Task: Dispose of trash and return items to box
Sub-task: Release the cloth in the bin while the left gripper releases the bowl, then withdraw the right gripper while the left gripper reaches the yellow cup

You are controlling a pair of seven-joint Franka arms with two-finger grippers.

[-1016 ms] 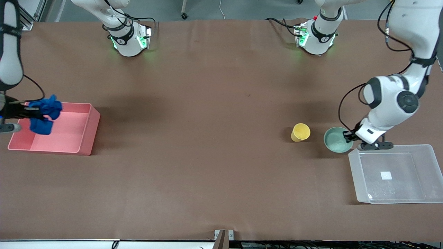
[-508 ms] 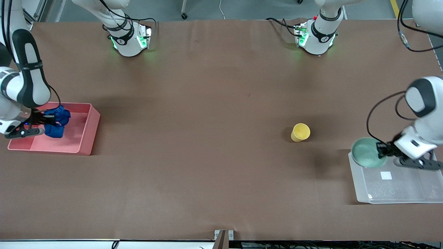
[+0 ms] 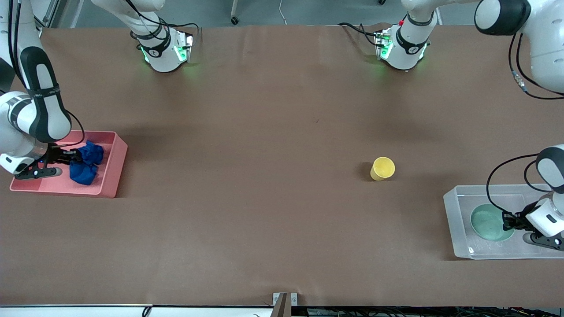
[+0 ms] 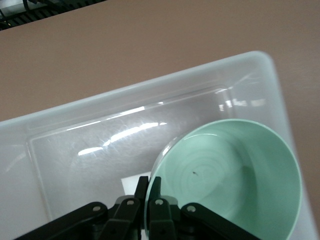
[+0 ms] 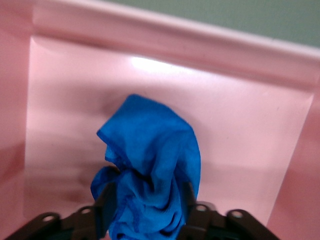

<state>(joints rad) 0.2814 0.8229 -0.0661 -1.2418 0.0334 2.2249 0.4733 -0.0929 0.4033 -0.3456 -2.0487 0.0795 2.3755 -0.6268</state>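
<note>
Two drop-offs under way at the two ends of the table. Right gripper (image 3: 66, 157) low inside the pink bin (image 3: 115, 169) at the right arm's end, jaws opening around the blue wad (image 3: 86, 162), wad apparently down on the bin floor, already being released. Left gripper (image 3: 507, 221) down inside the clear tub (image 3: 454, 229) at the left arm's end, jaws clamped on the rim of the mint bowl (image 3: 487, 220), bowl upright in the tub, grip on the rim likely to keep it level. Yellow cup (image 3: 382, 168) alone on the table (image 3: 264, 198), well apart from the tub, not yet boxed.
</note>
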